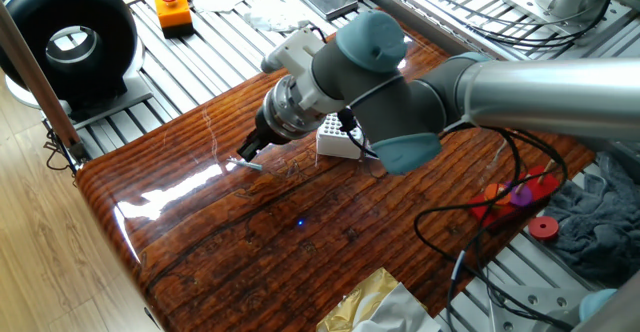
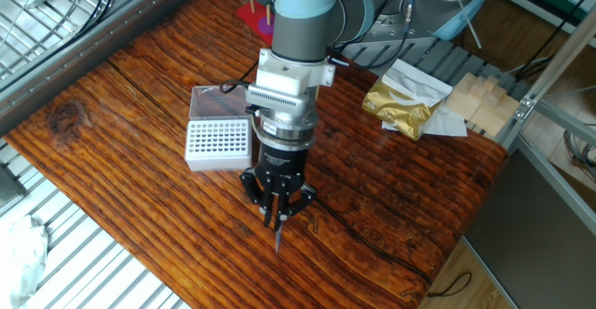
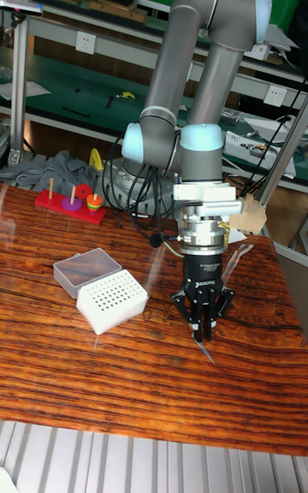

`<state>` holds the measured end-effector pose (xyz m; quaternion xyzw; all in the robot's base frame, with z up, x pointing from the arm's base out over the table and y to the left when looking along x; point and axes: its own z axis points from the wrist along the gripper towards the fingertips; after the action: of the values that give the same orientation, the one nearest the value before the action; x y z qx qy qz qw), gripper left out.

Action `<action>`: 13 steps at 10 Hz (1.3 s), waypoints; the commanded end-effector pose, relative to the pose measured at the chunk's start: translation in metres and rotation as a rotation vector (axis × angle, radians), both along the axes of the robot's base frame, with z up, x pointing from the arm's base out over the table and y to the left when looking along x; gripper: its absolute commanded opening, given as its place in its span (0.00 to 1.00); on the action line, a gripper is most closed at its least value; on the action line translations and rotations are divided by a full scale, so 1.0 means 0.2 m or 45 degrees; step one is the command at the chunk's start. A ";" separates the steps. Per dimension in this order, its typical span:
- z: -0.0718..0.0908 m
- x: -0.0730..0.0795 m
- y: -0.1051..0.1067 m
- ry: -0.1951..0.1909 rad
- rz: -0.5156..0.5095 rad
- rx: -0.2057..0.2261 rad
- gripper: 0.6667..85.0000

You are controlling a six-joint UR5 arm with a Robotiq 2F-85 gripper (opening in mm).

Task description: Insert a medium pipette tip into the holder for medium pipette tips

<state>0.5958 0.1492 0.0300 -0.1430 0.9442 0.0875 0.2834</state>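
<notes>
My gripper (image 2: 277, 218) points down at a slant over the wooden table (image 2: 121, 86), just above the medium pipette tip (image 2: 277, 238). The slender tip lies on the wood below the fingertips. The tall fixed view shows the gripper (image 3: 202, 332) with the tip (image 3: 206, 349) slightly tilted beneath it. The holder (image 2: 217, 141), a white block with a grid of holes, stands behind and to the left of the gripper, its clear lid (image 2: 220, 99) folded open behind it. The holder (image 3: 111, 300) also appears left of the gripper in the tall view, and behind the arm (image 1: 337, 138) in the first fixed view.
A gold foil bag (image 2: 406, 99) and wooden blocks (image 2: 475, 100) lie at the table's right end. A red peg toy (image 3: 72, 201) sits behind the holder. Black cables (image 1: 470, 222), a grey cloth (image 1: 600, 222), an orange button box (image 1: 173, 10) and a black round device (image 1: 70, 37) surround the table.
</notes>
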 end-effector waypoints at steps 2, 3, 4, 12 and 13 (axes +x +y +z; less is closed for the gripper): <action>-0.01 -0.03 -0.04 -0.009 -0.021 0.014 0.26; -0.02 -0.03 -0.02 -0.009 -0.023 0.015 0.26; -0.02 -0.03 -0.01 -0.010 -0.025 0.016 0.26; -0.05 -0.08 -0.01 -0.035 -0.017 0.007 0.26; -0.05 -0.08 -0.01 -0.043 -0.012 0.003 0.26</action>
<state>0.5808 0.1497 0.0209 -0.1432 0.9411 0.0840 0.2945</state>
